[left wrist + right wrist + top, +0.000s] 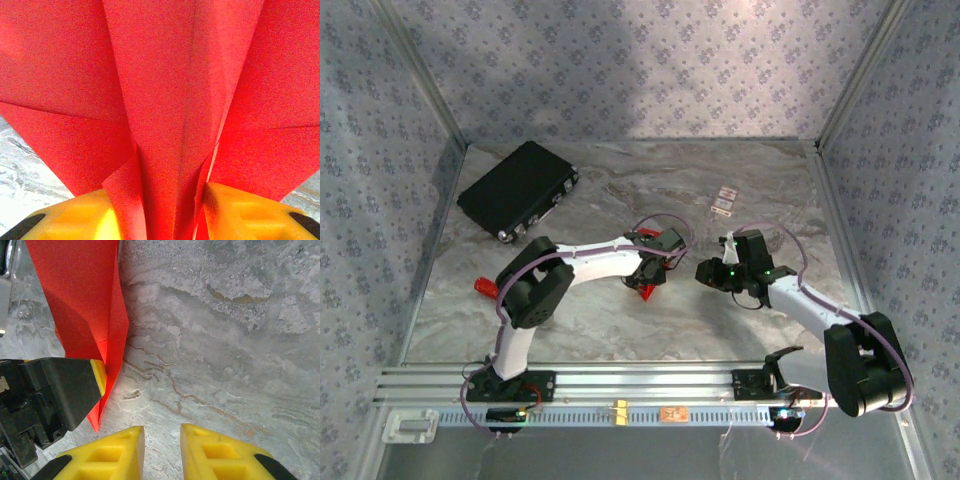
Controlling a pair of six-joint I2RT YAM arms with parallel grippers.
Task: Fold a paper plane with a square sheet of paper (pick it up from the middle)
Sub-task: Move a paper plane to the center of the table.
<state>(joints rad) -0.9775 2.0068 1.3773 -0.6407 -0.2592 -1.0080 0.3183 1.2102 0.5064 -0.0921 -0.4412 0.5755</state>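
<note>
- My left gripper (pixel 170 202) is opening on the paper plane (pixel 165 100). Both yellow pads stand apart on either side of the folded red centre ridge that runs up between them.
- From that ridge the red wings fan out to either side, above the marbled table (pixel 225 340).
- In the overhead view the plane sits at mid-table, just under my left fingers, with its point towards the near edge.
- My right gripper (pixel 162 440) is slightly spread, with bare table in the gap between its pads. It hovers just beside the plane's tip, apart from the paper.
- Further out, a black case (pixel 517 190) lies at the far left and a small red cylinder (pixel 485 287) at the left edge.
</note>
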